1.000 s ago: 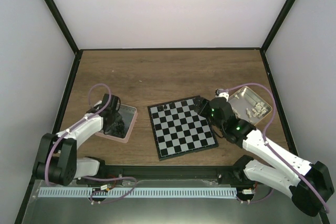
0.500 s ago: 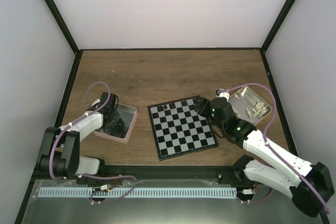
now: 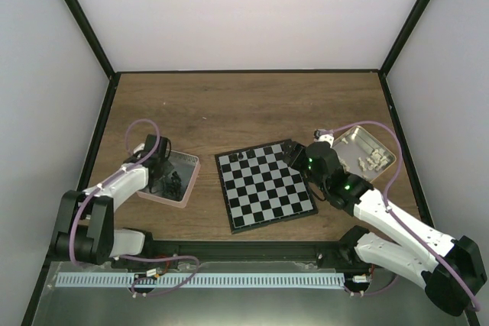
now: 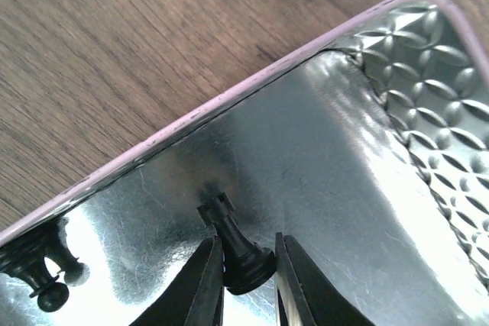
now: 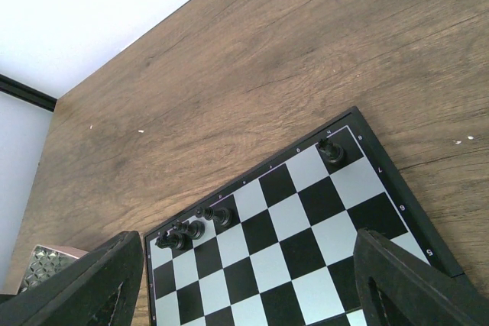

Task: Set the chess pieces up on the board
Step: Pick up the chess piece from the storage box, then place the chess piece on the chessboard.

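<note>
Wooden tabletop [image 3: 244, 104] open beyond board [image 3: 264, 186] far edge

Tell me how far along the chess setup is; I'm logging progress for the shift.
Barely begun. Four black pieces stand on the board's far row. The left gripper appears shut on another black piece in the pink-rimmed tray; the right gripper hangs open over the board. The cream pieces wait in the tin.
</note>
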`<state>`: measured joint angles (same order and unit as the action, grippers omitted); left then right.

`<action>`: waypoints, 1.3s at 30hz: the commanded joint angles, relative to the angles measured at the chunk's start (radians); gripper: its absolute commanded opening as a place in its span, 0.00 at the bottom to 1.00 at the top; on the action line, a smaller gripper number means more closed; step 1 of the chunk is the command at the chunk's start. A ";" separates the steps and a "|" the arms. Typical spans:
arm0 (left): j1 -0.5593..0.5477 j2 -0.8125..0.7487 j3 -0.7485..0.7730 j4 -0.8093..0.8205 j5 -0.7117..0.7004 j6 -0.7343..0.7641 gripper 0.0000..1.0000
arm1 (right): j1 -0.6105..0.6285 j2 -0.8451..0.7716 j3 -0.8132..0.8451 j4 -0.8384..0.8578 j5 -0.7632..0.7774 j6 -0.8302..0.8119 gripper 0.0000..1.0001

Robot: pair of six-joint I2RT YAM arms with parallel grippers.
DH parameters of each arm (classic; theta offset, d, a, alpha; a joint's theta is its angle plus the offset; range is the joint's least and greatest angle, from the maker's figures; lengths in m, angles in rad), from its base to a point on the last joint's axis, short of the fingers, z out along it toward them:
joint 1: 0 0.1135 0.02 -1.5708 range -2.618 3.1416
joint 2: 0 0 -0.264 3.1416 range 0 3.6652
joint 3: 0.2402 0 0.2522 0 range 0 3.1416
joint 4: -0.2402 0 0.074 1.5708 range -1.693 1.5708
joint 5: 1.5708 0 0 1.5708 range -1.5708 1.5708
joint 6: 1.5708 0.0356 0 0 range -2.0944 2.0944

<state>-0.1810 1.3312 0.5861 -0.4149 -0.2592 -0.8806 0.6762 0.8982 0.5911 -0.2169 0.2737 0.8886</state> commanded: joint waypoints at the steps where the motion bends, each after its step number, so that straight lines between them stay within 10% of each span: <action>1: 0.006 -0.048 0.008 -0.017 0.008 0.037 0.17 | -0.004 -0.008 0.022 0.001 0.019 0.011 0.77; 12: 0.003 -0.096 0.078 0.008 0.257 0.176 0.19 | -0.005 0.005 0.023 0.073 -0.066 -0.075 0.77; 24: -0.087 -0.183 0.158 0.155 0.675 0.305 0.18 | -0.149 0.285 0.189 0.235 -0.887 -0.258 0.77; 39: -0.384 -0.109 0.275 0.489 1.080 0.424 0.18 | -0.150 0.279 0.216 0.410 -1.164 -0.135 0.74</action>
<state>-0.5354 1.2018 0.7990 -0.0441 0.6682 -0.5194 0.5316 1.2171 0.7593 0.1455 -0.8192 0.7238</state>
